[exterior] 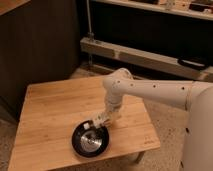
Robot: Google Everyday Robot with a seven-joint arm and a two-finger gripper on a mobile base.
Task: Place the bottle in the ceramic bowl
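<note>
Black bowl (pixel 91 141) on wooden bench (pixel 50 110); hand (pixel 98 121) over its far rim, clamped on bottle (pixel 90 125).

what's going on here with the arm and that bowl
A white robot arm reaches down over a wooden table. Its pincer sits at the far rim of the black ceramic bowl and carries a small whitish bottle just above that rim. The bottle does not look to be resting in the bowl yet, so the placing step seems about to finish.
</note>
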